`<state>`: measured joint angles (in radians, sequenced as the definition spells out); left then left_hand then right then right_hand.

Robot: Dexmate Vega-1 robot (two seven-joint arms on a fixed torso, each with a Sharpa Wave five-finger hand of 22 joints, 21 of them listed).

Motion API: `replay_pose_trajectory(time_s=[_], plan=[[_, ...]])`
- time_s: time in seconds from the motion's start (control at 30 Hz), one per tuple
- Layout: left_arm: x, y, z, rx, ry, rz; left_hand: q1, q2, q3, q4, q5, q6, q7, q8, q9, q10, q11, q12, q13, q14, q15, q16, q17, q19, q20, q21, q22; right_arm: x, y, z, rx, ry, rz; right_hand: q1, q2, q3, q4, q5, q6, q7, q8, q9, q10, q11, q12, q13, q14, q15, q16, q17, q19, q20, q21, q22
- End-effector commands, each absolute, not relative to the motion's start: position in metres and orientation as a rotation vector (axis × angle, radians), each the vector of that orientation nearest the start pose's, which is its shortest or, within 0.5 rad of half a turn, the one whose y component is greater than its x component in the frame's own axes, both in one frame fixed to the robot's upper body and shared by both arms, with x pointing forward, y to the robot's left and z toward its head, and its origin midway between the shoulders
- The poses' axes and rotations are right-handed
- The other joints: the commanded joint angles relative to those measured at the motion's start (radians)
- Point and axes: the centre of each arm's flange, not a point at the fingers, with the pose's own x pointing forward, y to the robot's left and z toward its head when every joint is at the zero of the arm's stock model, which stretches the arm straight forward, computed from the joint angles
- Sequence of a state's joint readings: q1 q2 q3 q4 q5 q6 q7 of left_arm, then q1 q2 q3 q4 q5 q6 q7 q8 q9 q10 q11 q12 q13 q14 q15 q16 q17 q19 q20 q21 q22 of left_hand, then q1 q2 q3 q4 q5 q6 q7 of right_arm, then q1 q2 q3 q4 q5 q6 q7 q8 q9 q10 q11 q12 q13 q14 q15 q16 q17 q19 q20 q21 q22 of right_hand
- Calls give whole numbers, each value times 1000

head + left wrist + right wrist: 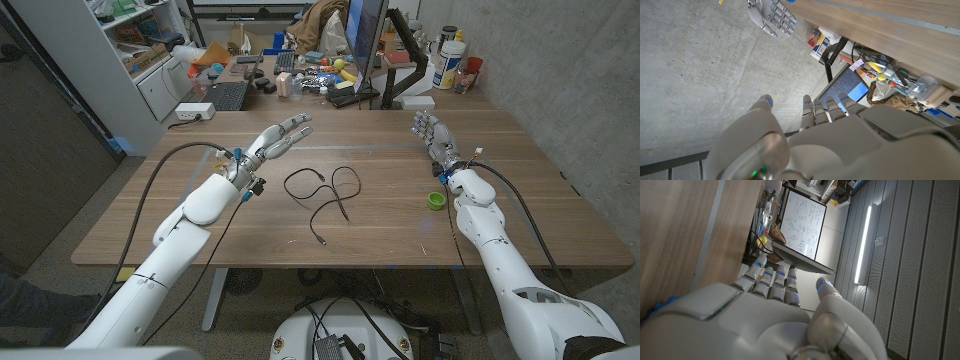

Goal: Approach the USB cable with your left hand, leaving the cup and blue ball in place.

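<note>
The USB cable (pixel 325 197), thin & black, lay in loose crossing loops mid-worktop (pixel 380 225), w/ one plug end trailing toward the near edge. Right of it, just beside the right wrist, sat a small green cup (pixel 436 200). Farther back, left robot hand (pixel 275 141) hovered left of the cable w/ fingers straight & apart, holding nothing; right robot hand (pixel 432 132) was at the far right, fingers likewise extended, empty.

USB cable (pixel 325 196): black | table (pixel 400 230): brown woodgrain | cap (pixel 437 199): green
</note>
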<state>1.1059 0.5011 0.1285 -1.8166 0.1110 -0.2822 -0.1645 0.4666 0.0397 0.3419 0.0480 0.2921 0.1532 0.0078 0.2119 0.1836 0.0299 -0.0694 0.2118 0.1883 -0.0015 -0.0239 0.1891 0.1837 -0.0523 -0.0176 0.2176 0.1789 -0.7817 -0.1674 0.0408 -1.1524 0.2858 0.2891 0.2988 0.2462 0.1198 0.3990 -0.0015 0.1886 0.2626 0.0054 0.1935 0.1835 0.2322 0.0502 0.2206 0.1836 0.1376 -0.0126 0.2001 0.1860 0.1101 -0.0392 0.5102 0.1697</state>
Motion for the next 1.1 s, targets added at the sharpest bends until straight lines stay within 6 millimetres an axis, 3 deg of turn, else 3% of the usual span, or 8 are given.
replay_pose_trajectory(time_s=[0.03, 0.83, 0.93, 1.1], plan=[[529, 229, 20, 750, -911, -266, 13, 5, 4, -3, 3, 11, -2, 8, 4, 9, -4, 3, 5, 9, -3, 8, 2, -1, 7, -7, 3, 667, -303, 3, 51, -700, 184, -2, 1, 1, -5, 3, 10, 2, 3, 6, 10, 0, -2, 3, 13, 0, -3, 3, 8, -23, -3, 5], [532, 226, 35, 926, -955, -274, 19, 7, 5, -7, 2, 30, -10, 9, 4, 15, -6, 2, 5, 13, -4, 6, 2, 5, 11, -7, 3, 666, -306, 8, 49, -711, 163, -2, 1, 3, -8, 3, 23, 3, 6, 6, 22, 1, 1, 3, 24, -9, -1, 2, 25, -30, -13, 5], [532, 225, 35, 942, -958, -275, 21, 7, 5, -8, 2, 31, -9, 9, 4, 17, -6, 2, 5, 12, -4, 6, 2, 4, 14, -7, 3, 665, -306, 9, 48, -712, 160, -2, 1, 4, -9, 3, 24, 4, 5, 6, 21, -8, 0, 3, 25, -9, -2, 2, 27, -30, -16, 5], [532, 224, 35, 961, -959, -284, 22, 8, 6, -9, 2, 36, -11, 9, 4, 18, -5, 2, 5, 12, -3, 5, 2, 5, 14, -7, 3, 665, -307, 8, 48, -710, 158, -3, 1, 4, -9, 3, 24, 5, 5, 6, 22, 0, 0, 3, 26, -9, -2, 2, 28, -31, -19, 5]])
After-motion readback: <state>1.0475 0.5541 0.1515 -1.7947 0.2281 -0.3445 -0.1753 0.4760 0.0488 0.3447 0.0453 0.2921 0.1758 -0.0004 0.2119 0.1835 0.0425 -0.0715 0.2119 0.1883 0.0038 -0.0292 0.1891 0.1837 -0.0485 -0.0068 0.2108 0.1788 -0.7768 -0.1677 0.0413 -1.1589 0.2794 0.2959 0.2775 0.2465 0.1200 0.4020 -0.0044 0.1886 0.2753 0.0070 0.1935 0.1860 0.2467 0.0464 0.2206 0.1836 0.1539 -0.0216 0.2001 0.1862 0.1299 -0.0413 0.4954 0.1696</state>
